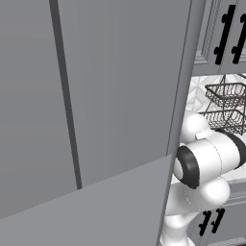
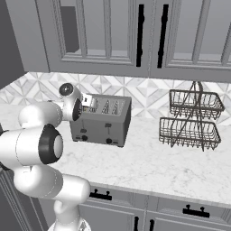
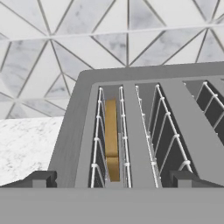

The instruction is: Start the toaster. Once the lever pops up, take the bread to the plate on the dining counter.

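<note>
white marble bench point(image 2: 149, 169) runs under grey cupboards point(image 2: 135, 36), with a wall of grey and white triangle tiles point(image 3: 52, 48) behind it; the jaws point(image 3: 113, 179) hang right over the toaster point(image 2: 103, 121), wide open, with nothing in them, and the two dark finger tips point(image 3: 40, 178) stand far apart, one at each side of the toaster's top; just under the jaws, in the hand view, the tan bread point(image 3: 111, 135) sits deep down in the left slot, between thin white wires; the slots next to it have no bread in them; the toaster is a grey box standing on the bench, near the tile wall; the white arm point(image 2: 36, 149) bends up to it from the left; well off to the right on the bench is a dark wire basket rack point(image 2: 191, 119) with two levels; in the left base view a big flat grey cabinet side point(image 1: 86, 105) stands close by.
</note>
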